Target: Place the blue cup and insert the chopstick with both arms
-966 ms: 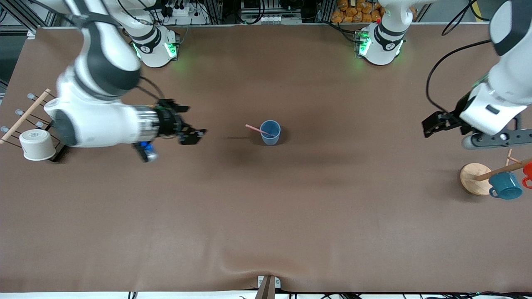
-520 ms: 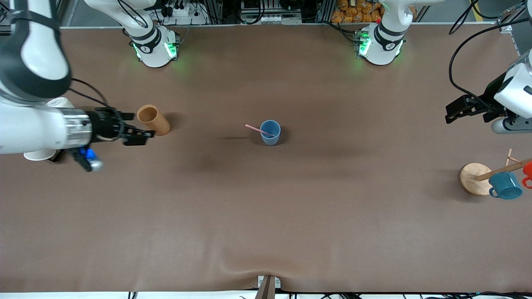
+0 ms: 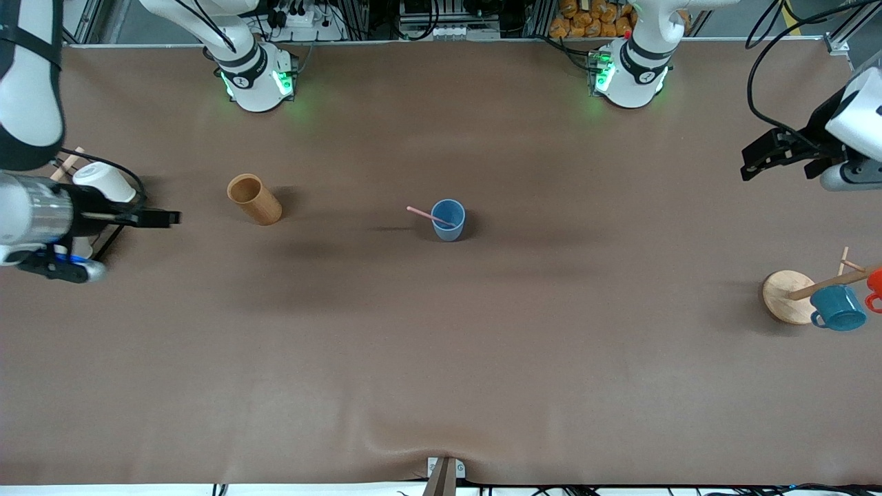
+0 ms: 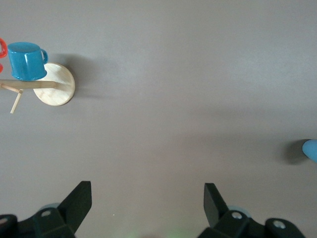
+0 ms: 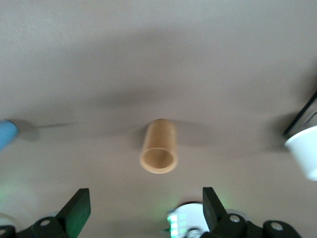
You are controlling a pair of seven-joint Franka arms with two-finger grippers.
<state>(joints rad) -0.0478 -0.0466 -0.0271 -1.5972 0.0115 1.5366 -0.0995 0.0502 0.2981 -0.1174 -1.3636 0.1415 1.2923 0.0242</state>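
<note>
Chopstick (image 3: 430,215) leans in blue cup (image 3: 448,220), tip toward right arm's end.

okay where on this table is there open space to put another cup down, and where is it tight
Widest bare stretch: the table nearer the camera than the blue cup, chopstick in it. Also bare: between that cup and the wooden cylinder. Crowded: the white cup on its rack below the right gripper, and the teal mug by the left gripper's end.
</note>
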